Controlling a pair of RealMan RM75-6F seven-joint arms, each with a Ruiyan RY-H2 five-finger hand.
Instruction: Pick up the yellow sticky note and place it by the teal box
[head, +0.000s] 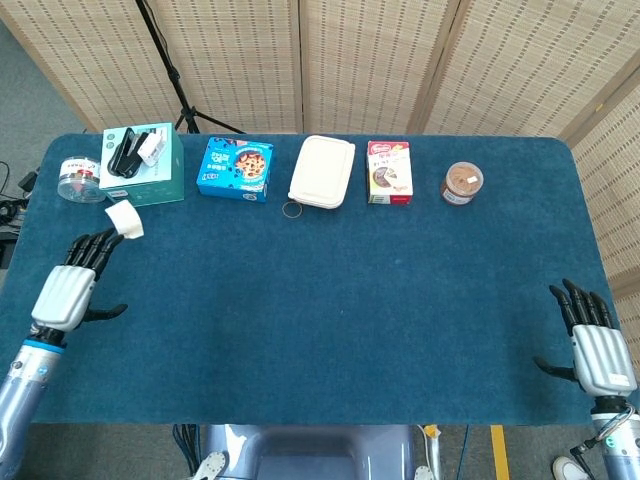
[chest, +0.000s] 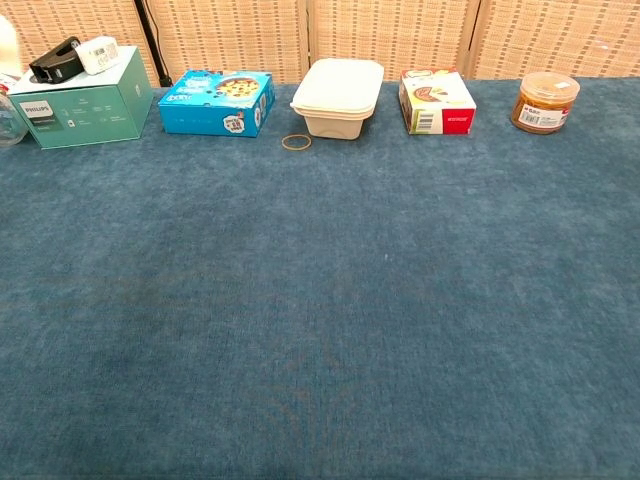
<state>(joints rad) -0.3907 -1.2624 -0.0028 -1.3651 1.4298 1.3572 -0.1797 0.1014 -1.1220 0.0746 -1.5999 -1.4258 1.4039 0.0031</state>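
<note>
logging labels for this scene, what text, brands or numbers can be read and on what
"PHILIPS": white letters on the front of the teal cardboard box, chest view.
Blue snack box: printing too small to read.
Red and white carton: print blurred.
Brown round jar: label unreadable.
Clear tub: red label too small.
Pale sticky note: no writing visible.
</note>
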